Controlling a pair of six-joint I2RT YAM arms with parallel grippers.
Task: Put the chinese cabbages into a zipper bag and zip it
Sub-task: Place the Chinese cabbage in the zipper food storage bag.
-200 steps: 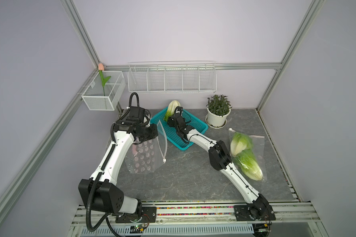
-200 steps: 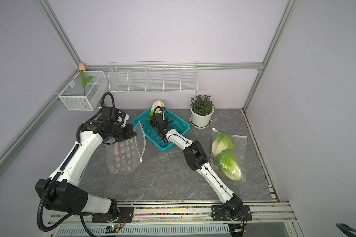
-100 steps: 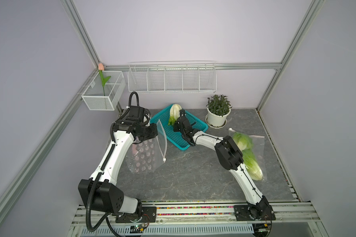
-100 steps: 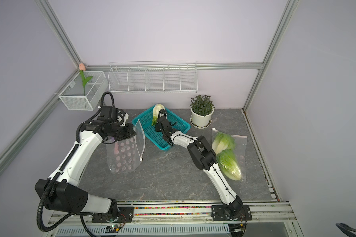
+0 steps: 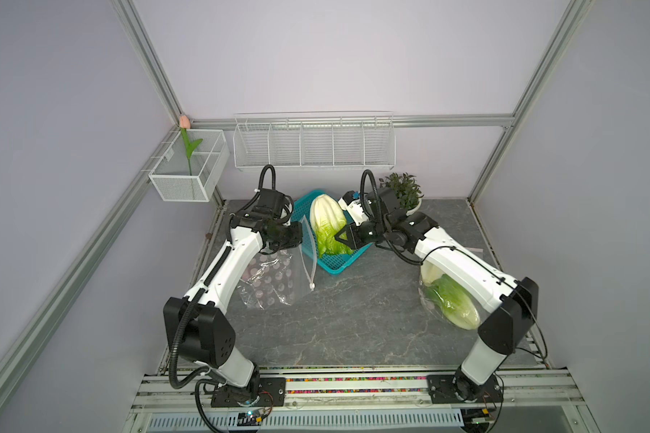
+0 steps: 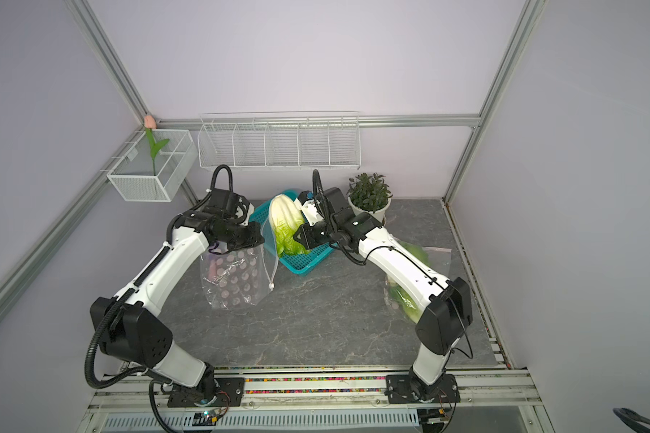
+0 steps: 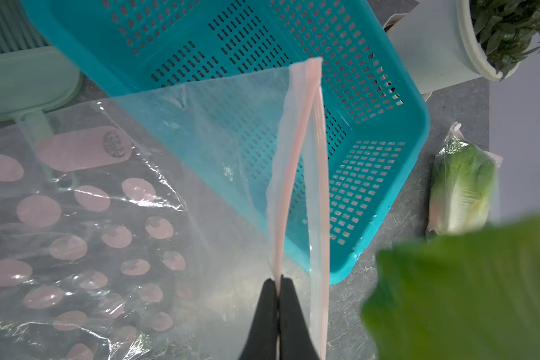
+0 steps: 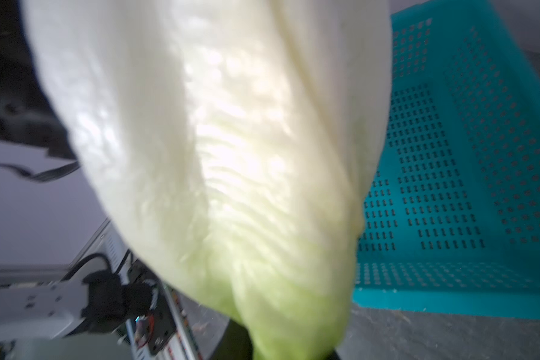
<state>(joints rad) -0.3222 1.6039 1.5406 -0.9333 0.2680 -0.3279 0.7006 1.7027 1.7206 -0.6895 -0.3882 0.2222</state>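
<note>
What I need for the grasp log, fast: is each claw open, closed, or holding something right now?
Left claw: closed, pinching the rim of the zipper bag.
Right claw: closed on the leafy end of the cabbage, holding it.

I get soft, even light in both top views, faint shadows on the table (image 5: pixel 334 318). Glare streaks the zipper bag (image 5: pixel 271 285). My right wrist view is blurred, the cabbage (image 8: pixel 219 156) washed out; left wrist's lower right is defocused green.

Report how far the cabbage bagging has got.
Done: two cabbages lie in a clear bag on the right. In hand: right claw holds the third cabbage above the teal basket; left claw pinches the dotted bag rim. Left: insert, zip.
</note>
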